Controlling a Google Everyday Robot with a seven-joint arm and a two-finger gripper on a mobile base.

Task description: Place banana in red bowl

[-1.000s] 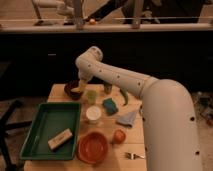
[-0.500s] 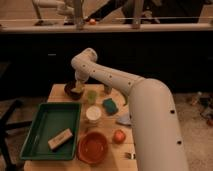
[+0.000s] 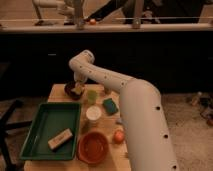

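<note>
The red bowl (image 3: 93,148) stands at the table's front edge, right of the green tray, and nothing shows inside it. My gripper (image 3: 77,88) is at the far left of the table, just above the dark brown bowl (image 3: 70,93). A small pale yellow piece, which looks like the banana (image 3: 79,90), shows in that bowl right at the gripper. I cannot tell whether the gripper holds it. My white arm (image 3: 135,115) reaches from the lower right across the table to that bowl.
A green tray (image 3: 47,120) at front left holds a tan block (image 3: 60,138). A white cup (image 3: 93,114), a green cup (image 3: 92,96), a green sponge (image 3: 110,105) and an orange round fruit (image 3: 119,136) stand mid-table. Light beige floor surrounds the table.
The gripper has stayed over the dark brown bowl, shifting slightly left. The arm's big lower section has swung left and closer, now covering the table's right side.
</note>
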